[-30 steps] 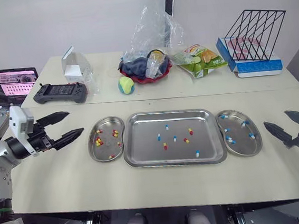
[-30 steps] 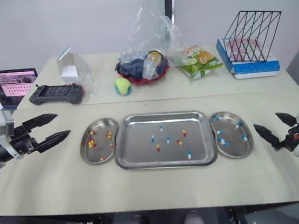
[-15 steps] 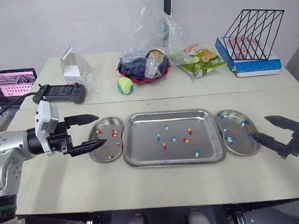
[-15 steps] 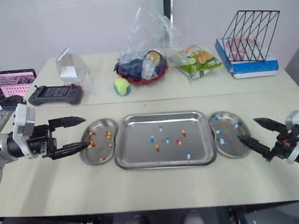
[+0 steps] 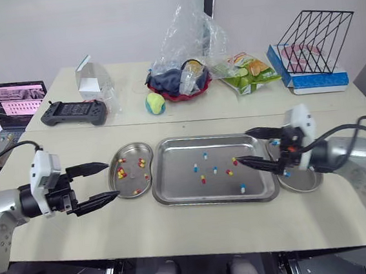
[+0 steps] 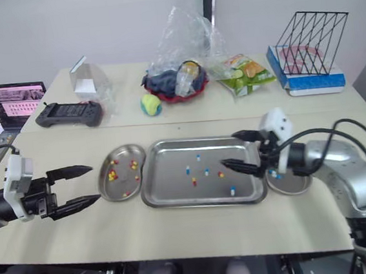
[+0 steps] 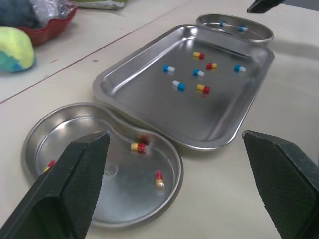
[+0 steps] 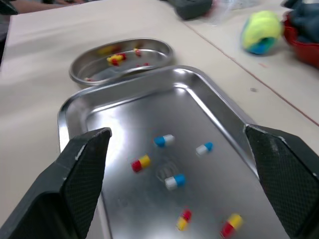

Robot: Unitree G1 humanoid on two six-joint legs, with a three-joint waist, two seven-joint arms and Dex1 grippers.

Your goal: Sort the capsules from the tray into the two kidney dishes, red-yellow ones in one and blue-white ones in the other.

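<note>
The steel tray (image 5: 174, 184) lies mid-table with a few blue-white capsules (image 5: 195, 168) and red-yellow capsules (image 5: 202, 179) scattered in it. The left kidney dish (image 5: 134, 183) holds red-yellow capsules (image 5: 120, 173). The right kidney dish (image 5: 302, 182) holds blue-white ones (image 5: 285, 173) and is partly covered by my right arm. My left gripper (image 5: 113, 178) is open and empty, just left of the left dish. My right gripper (image 5: 241, 146) is open and empty over the tray's right end, above a red-yellow capsule (image 5: 235, 162). The right wrist view shows tray capsules (image 8: 140, 163) between the fingers.
Along the back of the table are a laptop (image 5: 14, 101), a game controller (image 5: 74, 113), a clear box (image 5: 93, 81), a tennis ball (image 5: 155, 103), a red bowl under a plastic bag (image 5: 180, 79), a snack bag (image 5: 248, 72) and a wire rack (image 5: 312, 34).
My right gripper has swung left from beyond the right dish to over the tray's right end. My left gripper reached the left dish's edge, then drew back a little. Both stay open.
</note>
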